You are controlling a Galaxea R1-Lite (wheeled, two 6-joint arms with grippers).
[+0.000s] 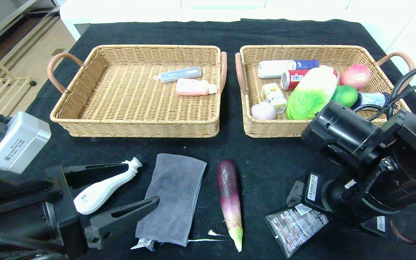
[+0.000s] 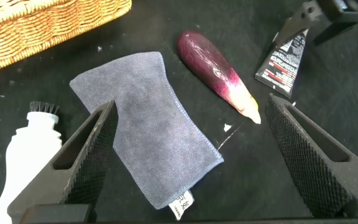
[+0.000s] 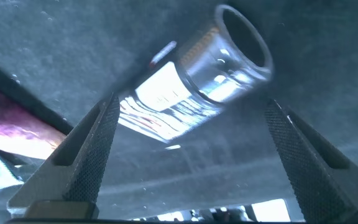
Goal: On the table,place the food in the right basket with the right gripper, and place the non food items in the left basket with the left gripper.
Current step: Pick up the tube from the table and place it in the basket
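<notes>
On the black table lie a white brush (image 1: 103,187) (image 2: 33,146), a grey towel (image 1: 173,196) (image 2: 135,124), a purple vegetable (image 1: 229,202) (image 2: 216,74) and a black printed packet (image 1: 294,225) (image 2: 284,59) (image 3: 179,99). My left gripper (image 1: 141,184) (image 2: 191,107) hangs open well above the table, with the brush just outside one finger. My right gripper (image 3: 191,106) is open just above the packet, which lies between its spread fingers; in the head view the arm hides part of it. The left basket (image 1: 85,119) and right basket (image 1: 251,130) stand behind.
The left basket holds a grey tube (image 1: 181,74) and a pink bottle (image 1: 193,87). The right basket holds several foods, among them a cabbage (image 1: 312,94), a can (image 1: 293,77) and a peach (image 1: 355,76). The table's left edge drops to the floor (image 1: 20,65).
</notes>
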